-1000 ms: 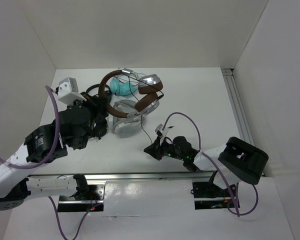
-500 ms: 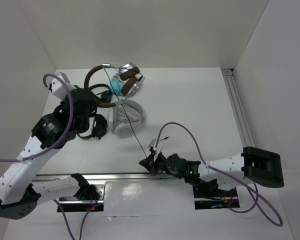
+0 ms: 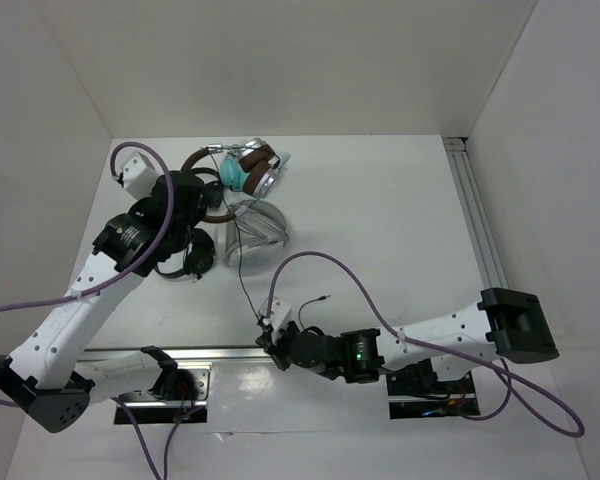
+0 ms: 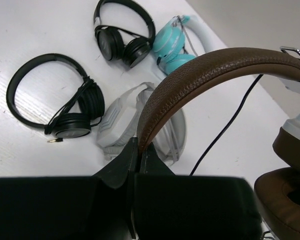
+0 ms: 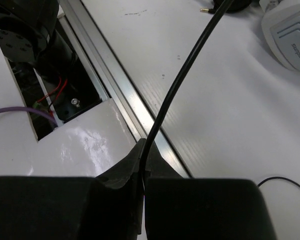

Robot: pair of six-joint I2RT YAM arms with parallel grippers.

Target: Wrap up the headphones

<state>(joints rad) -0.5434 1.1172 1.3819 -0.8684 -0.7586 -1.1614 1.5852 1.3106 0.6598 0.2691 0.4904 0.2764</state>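
Note:
The headphones (image 3: pixel 252 165) have a dark brown headband (image 4: pixel 215 65), brown-and-silver earcups (image 4: pixel 287 187) and a thin dark cable (image 3: pixel 242 280). My left gripper (image 3: pixel 198 198) is shut on the middle of the headband and holds the pair above the back left of the table. The cable runs down toward the near edge, where my right gripper (image 3: pixel 270 337) is shut on it (image 5: pixel 145 150). The cable rises in a loose curve from the jaws (image 5: pixel 185 70). Its free end with the plug (image 3: pixel 325 297) lies on the table.
Under the held pair lie two all-black pairs (image 4: pixel 55 100) (image 4: pixel 122 35), a teal pair (image 4: pixel 172 47) and a grey-white pair (image 4: pixel 122 125). An aluminium rail (image 5: pixel 135 105) runs along the near table edge. Another rail (image 3: pixel 477 215) lines the right side.
My left gripper has carried the headphones back and left, turning them. My right gripper has moved left along the near edge with the cable pulled out longer.

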